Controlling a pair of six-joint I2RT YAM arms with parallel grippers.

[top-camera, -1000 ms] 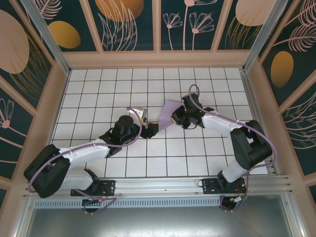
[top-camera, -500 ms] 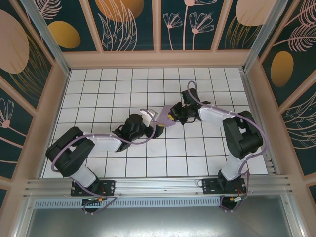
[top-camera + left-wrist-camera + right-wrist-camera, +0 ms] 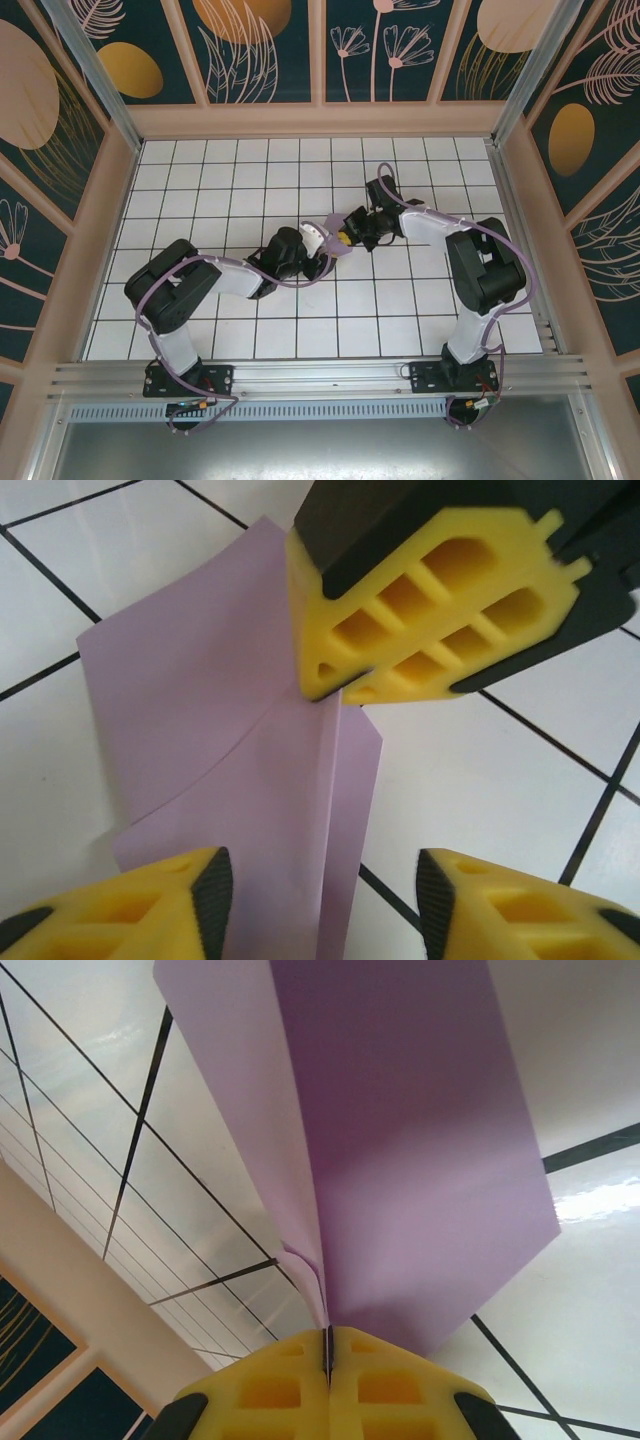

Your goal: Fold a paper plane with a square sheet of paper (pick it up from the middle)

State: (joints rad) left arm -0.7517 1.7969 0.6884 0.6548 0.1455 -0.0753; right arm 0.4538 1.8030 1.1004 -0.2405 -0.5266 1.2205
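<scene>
The square sheet of paper is pale lavender and folded double along a centre crease, standing on edge above the tiles. My right gripper is shut on the fold, and the sheet fans out ahead of its yellow fingers. My left gripper faces it from the other side with its jaws apart. The sheet's folded lower edge hangs between its two pads without touching either. From above, the left gripper and right gripper meet at mid-table.
The white tiled table has black grid lines and is boxed in by patterned walls. The left arm lies across the near left tiles. The right arm bends along the right side.
My left arm has reached right until its gripper straddles the paper, and its jaws have narrowed. The right gripper has shifted slightly left, still holding the sheet.
</scene>
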